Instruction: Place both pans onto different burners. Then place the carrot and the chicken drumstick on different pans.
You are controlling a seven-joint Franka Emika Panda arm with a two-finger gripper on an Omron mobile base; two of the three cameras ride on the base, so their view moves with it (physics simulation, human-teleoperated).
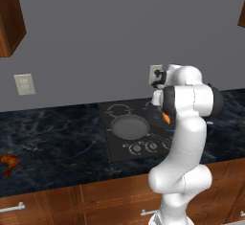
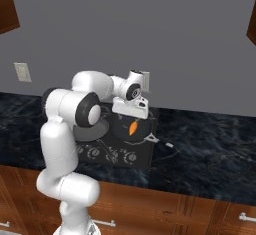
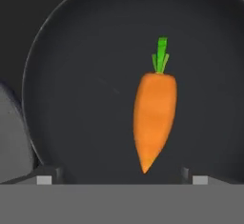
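Note:
The orange carrot with its green top lies flat in a dark pan on the black cooktop. My gripper hangs open just above it, fingertips wide apart and touching nothing. In the right base view the gripper is over the carrot, and that pan's handle points right. A second, lighter grey pan sits on the front-left burner. The back-left burner is bare. The chicken drumstick lies far left on the counter.
The row of knobs runs along the cooktop's front edge. The dark marbled counter stretches to both sides. Wall outlets sit on the grey backsplash. Wooden drawers line the front below.

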